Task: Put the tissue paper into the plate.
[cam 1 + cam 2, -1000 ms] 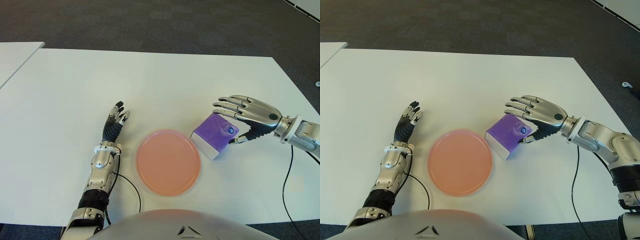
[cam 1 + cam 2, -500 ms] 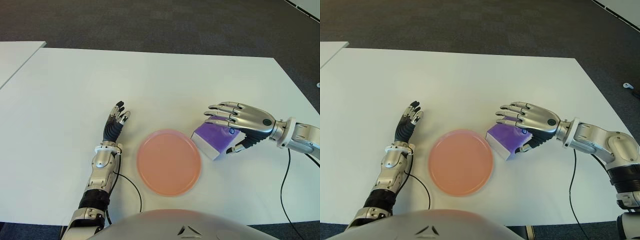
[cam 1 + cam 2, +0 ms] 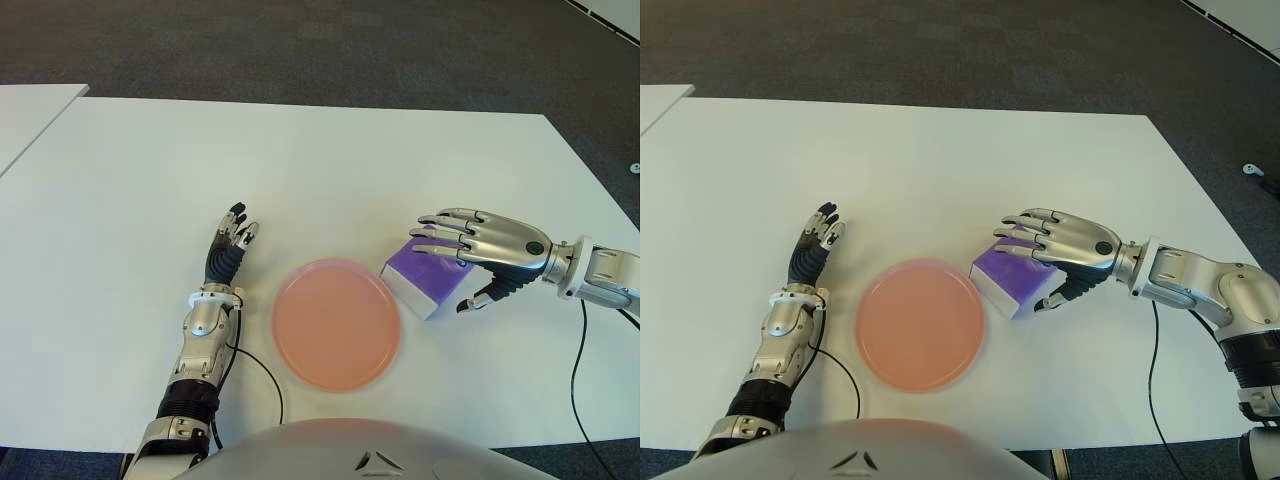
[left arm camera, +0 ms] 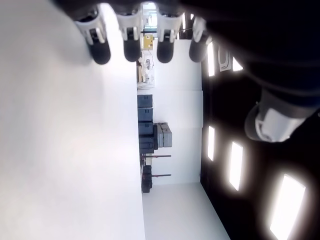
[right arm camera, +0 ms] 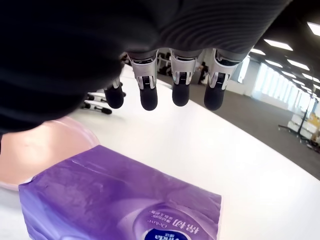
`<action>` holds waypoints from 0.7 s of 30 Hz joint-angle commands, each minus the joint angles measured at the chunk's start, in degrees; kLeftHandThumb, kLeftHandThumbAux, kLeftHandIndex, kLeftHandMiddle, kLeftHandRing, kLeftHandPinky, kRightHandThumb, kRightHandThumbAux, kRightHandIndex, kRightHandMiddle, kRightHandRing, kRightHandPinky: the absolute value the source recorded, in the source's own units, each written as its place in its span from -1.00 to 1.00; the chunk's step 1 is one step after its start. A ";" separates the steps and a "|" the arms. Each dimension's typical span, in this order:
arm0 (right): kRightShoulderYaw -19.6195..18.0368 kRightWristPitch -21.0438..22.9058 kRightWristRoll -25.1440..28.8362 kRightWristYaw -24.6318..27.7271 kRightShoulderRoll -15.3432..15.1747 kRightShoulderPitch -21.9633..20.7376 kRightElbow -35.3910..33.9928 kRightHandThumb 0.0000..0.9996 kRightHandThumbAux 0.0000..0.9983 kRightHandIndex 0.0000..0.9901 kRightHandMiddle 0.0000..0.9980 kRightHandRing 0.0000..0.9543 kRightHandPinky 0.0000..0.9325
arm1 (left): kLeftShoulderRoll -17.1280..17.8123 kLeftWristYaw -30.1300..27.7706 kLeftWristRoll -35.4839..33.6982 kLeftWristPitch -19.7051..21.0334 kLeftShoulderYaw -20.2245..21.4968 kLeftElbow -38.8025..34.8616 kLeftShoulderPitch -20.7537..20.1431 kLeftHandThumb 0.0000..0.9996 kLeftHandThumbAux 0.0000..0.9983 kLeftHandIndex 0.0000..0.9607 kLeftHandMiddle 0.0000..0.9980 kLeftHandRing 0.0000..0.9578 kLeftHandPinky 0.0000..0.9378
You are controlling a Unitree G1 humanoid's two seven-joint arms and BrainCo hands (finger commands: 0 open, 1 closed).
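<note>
The purple tissue pack [image 3: 428, 273] lies on the white bench [image 3: 330, 160], just right of the pink plate [image 3: 337, 322]. The right hand [image 3: 480, 245] hovers over it, fingers spread, holding nothing. The pack looks light, soft and film-slick; pinching its long sides seems best. The left hand [image 3: 228, 248] shows left of the plate, fingers extended.

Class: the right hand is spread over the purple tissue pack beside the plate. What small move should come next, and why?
Probably close the right hand around the tissue pack. Its fingers are spread above the pack and grip nothing, and the pack lies on the table beside the pink plate, not in it.
</note>
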 commanded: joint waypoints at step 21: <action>5.16 3.28 -2.72 0.83 2.44 -3.57 6.68 -0.23 -0.57 -1.00 -1.00 -1.00 -1.00 | -0.35 0.48 0.21 2.11 0.11 2.06 2.19 -1.00 -0.05 -1.00 -1.00 -1.00 -1.00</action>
